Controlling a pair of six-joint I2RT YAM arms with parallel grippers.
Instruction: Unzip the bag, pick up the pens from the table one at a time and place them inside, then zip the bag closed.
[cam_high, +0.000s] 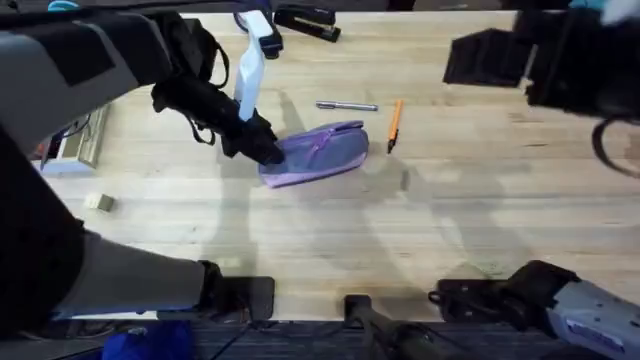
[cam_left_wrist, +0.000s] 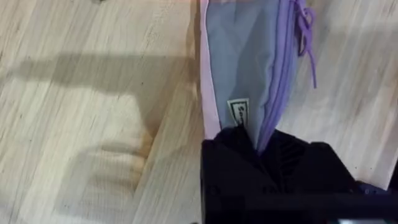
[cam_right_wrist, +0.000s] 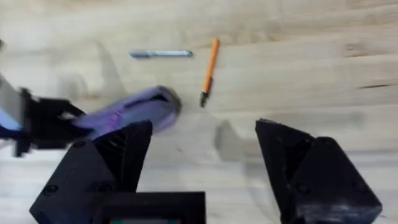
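Note:
The lavender bag (cam_high: 320, 152) lies on the table (cam_high: 420, 230) near its middle, its zipper running lengthwise with a purple pull cord (cam_left_wrist: 305, 25) about halfway along. My left gripper (cam_high: 262, 148) is shut on the bag's left end, and the left wrist view shows the bag's fabric (cam_left_wrist: 242, 56) pinched between the black fingers (cam_left_wrist: 292, 162). Just behind the bag lies the silver pen (cam_high: 347, 106), and the orange pen (cam_high: 394, 124) lies to its right. My right gripper (cam_right_wrist: 204, 130) hangs open and high above the table, with nothing in it, looking down on the bag (cam_right_wrist: 134, 111) and both pens.
A black stapler (cam_high: 308, 20) sits at the table's far edge. A white and blue part of my left arm stands just behind the left gripper. A small beige block (cam_high: 98, 202) lies at the left. Bare wood stretches in front of the bag.

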